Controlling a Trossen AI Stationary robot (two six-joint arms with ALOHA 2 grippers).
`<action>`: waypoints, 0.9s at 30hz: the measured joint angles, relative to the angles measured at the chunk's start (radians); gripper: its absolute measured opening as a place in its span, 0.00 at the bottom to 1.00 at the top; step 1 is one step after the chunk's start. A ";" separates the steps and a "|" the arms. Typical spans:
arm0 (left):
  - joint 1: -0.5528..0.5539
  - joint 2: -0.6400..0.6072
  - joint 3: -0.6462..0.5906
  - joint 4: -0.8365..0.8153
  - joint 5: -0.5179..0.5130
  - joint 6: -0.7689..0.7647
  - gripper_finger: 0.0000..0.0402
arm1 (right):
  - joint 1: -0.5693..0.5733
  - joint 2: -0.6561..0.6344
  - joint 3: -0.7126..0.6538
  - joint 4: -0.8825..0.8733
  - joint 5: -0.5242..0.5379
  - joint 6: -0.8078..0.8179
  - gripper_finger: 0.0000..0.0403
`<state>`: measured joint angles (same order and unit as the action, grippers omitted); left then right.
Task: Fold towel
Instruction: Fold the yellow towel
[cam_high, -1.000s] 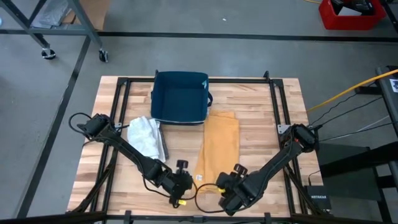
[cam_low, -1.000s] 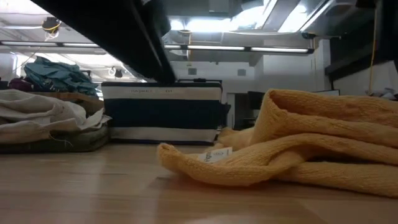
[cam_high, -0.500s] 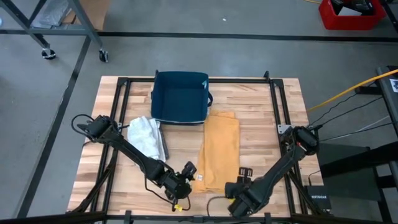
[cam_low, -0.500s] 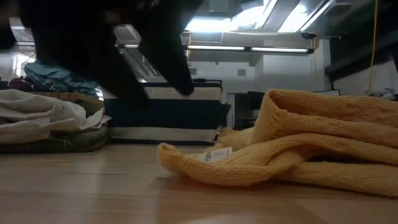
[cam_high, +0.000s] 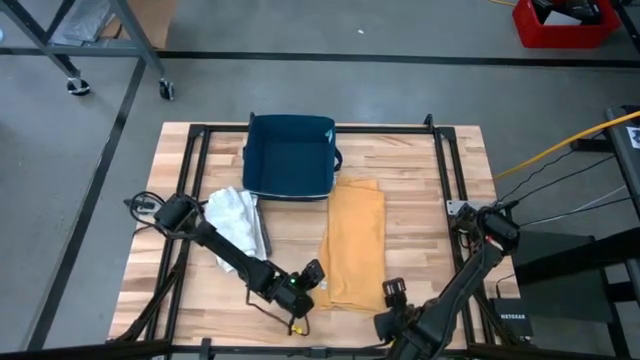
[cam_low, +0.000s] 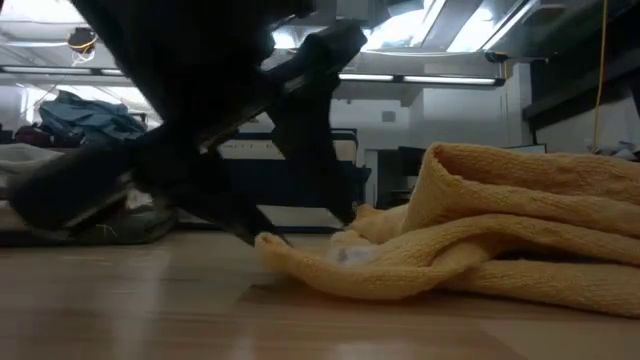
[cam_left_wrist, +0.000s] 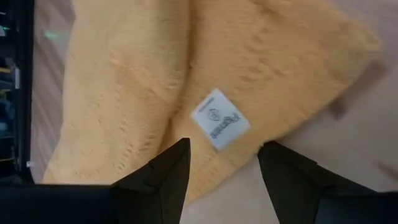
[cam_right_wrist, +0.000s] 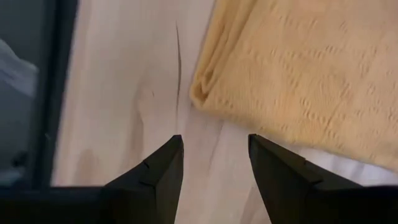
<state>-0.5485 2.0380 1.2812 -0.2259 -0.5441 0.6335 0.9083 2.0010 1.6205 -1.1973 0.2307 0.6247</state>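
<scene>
On the wooden slatted table (cam_high: 420, 190), a folded mustard-yellow knitted towel (cam_high: 355, 243) lies just in front of the dark blue fabric bin (cam_high: 290, 156). At the towel's near left corner, the left gripper (cam_high: 312, 280) hangs with fingers apart, straddling the white label (cam_left_wrist: 217, 118). Off the towel's near right corner, the right gripper (cam_high: 392, 298) hovers over bare wood, fingers apart, holding nothing.
</scene>
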 joint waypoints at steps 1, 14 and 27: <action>0.003 0.000 0.000 0.008 0.000 0.001 0.45 | 0.005 0.000 -0.011 -0.001 0.002 -0.010 0.46; 0.034 0.001 -0.001 0.125 -0.002 0.029 0.45 | 0.028 0.001 -0.147 0.073 0.137 -0.040 0.46; 0.047 0.001 -0.001 0.143 0.041 0.029 0.45 | 0.027 0.001 -0.247 0.271 0.205 -0.109 0.46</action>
<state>-0.5018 2.0388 1.2800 -0.0824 -0.5031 0.6628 0.9356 2.0018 1.3738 -0.9266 0.4359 0.5154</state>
